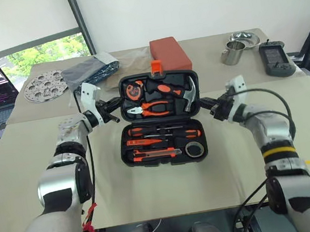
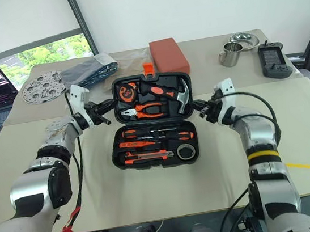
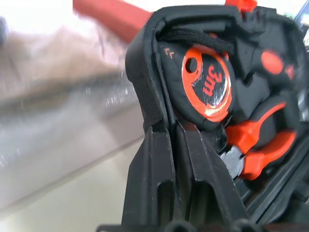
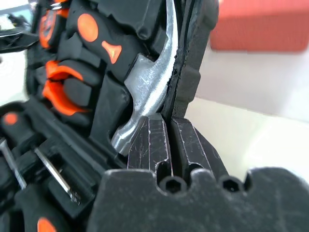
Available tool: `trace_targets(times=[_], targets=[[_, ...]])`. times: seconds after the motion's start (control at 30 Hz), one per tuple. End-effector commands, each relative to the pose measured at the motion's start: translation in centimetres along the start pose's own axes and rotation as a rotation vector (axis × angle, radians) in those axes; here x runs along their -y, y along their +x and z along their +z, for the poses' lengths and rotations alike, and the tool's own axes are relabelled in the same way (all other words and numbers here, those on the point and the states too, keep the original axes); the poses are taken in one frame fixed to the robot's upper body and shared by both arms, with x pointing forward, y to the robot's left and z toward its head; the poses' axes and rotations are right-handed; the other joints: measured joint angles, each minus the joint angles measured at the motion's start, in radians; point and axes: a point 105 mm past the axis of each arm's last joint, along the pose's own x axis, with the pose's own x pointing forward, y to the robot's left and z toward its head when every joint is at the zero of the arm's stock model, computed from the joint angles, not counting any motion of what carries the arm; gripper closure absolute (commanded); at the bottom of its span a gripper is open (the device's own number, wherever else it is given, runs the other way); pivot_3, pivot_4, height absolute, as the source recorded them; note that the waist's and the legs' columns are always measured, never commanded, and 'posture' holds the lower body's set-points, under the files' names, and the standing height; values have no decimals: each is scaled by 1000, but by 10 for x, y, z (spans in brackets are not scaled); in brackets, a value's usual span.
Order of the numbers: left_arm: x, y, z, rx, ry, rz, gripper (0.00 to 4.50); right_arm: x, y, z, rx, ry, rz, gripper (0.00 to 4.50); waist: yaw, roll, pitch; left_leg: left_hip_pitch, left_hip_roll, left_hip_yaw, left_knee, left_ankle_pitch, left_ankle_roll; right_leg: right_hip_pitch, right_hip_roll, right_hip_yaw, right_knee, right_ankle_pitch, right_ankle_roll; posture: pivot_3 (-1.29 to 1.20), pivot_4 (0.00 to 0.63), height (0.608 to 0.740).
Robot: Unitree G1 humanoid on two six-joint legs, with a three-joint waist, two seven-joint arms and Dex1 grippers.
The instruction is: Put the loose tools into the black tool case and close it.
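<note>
Black and open, the tool case [image 1: 161,121] lay mid-table with the screwdrivers [image 1: 160,133], knife [image 1: 154,155] and tape roll [image 1: 195,148] already seated in its near half. Both grippers, left [image 1: 114,103] and right [image 1: 206,104], were closed on the lid's side edges, apparently pinching them, likely to fold it shut.

1. A beige table [image 1: 50,187] fills the lower and middle frame; a second table [image 1: 210,57] of the same colour abuts it behind, a seam running between them.
2. A plain white wall [image 1: 197,1] spans the upper right of the frame.
3. At upper left, a white roller blind [image 1: 11,20] hangs above a window [image 1: 49,52] showing green foliage in daylight.
4. A dark vertical window post [image 1: 79,20] separates blind and wall.
</note>
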Motion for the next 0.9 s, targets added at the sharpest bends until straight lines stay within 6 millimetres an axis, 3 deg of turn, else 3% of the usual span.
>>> trace_targets(times=[0.03, 0.07, 0.13, 0.27, 0.4, 0.43, 0.5, 0.6, 0.77, 0.83, 0.9], targets=[[-1, -14, 14, -25, 330, -58, 4444, -14, -9, 38, 130, -318, 90, 4500, 0, 0, 0, 0, 0, 0, 0, 0, 0, 0, 0, 0, 0, 0, 0, 0, 150, 740], [1, -17, 13, -31, 377, -81, 4444, -17, -13, 35, 125, -395, 113, 4500, 0, 0, 0, 0, 0, 0, 0, 0, 0, 0, 0, 0, 0, 0, 0, 0, 150, 740], [10, -28, 6, -66, 569, -155, 3726, -24, -23, 29, 114, -573, 162, 4500, 1, 0, 0, 2, 0, 1, -1, 0, 0, 1, 0, 1, -1, 0, 0, 0, 150, 740], [16, -51, -14, -148, 828, -239, 2395, -33, -39, 16, 87, -840, 275, 3193, 0, 0, 0, 6, 0, 2, 0, -2, 3, 4, 0, 2, -2, 0, 0, 0, 150, 740], [16, -70, -26, -241, 1055, -316, 1077, -38, -54, 3, 64, -995, 359, 1875, 2, -2, 1, 9, 2, 6, 1, -7, 11, 7, -1, 3, -1, 0, 0, 0, 150, 740], [16, -78, -31, -273, 1127, -345, 884, -37, -61, -4, 34, -1016, 382, 1705, 2, -2, 1, 9, 2, 6, 1, -7, 12, 7, -1, 3, -2, 0, 0, 0, 150, 740], [11, -98, -43, -359, 1299, -421, 113, -38, -85, -23, -50, -1088, 473, 946, 2, -3, 1, 13, 3, 8, 1, -8, 14, 9, -2, 5, -2, 0, 0, 0, 150, 740], [3, -125, -63, -436, 1554, -534, 0, -42, -116, -41, -116, -1169, 565, 126, 5, -4, 2, 20, 3, 11, 0, -10, 17, 19, -5, 7, -7, 0, 0, 0, 150, 740], [-3, -155, -86, -409, 1760, -670, 0, -37, -136, -57, -168, -1170, 549, 126, -6, -12, 5, 39, 0, 18, -1, -16, 26, 34, -20, 19, -9, -1, 4, 0, 150, 740], [-10, -157, -86, -471, 1678, -559, 0, -20, -129, -53, -156, -1012, 352, 126, -13, -17, 8, 51, -1, 20, -2, -19, 28, 44, -23, 21, -9, -2, 5, 0, 150, 740], [-24, -144, -77, -542, 1462, -270, 0, -5, -118, -43, -119, -847, 201, 126, -21, -19, 8, 57, 0, 21, -3, -20, 27, 48, -24, 22, -8, -3, 5, 0, 150, 740]])
